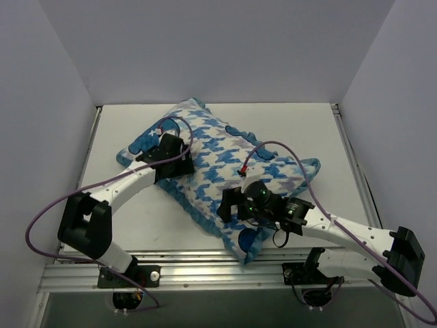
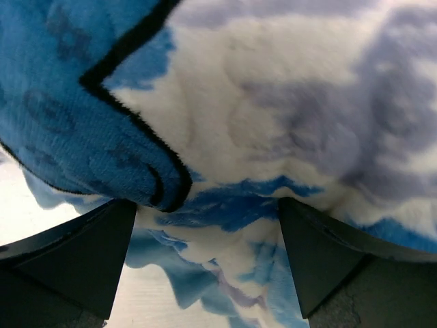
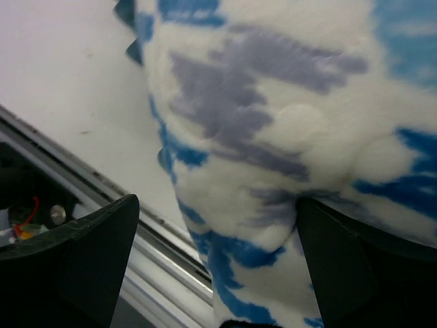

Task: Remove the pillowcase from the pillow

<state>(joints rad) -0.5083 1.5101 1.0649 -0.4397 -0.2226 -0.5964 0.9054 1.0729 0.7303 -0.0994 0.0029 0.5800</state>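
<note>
Pillowcase: the pillowcase (image 1: pixel 212 164) lies in the middle of the table (image 1: pixel 314 130), full and plump. The pillow is inside and does not show.
Long axis: it runs from the upper left of the top view to the lower right.
Left pincer: the left gripper (image 2: pixel 207 212) is released, with its fingers wide. It sits at the upper left end of the cover, where fabric bulges between the fingers but is not pinched.
Right pincer: the right gripper (image 3: pixel 217 205) is also released. It stands at the lower middle of the cover, near the blue trim (image 1: pixel 198 215).
Nearer arm: each arm is at its own end, and neither is holding.
Open end: I cannot tell which end has the opening.
Surface: smooth and pale, so I judge the cover will slide easily.
Room: free table shows at the upper right, the walls (image 1: pixel 218 48) stand close on three sides, and the rail (image 1: pixel 205 270) is just below.
</note>
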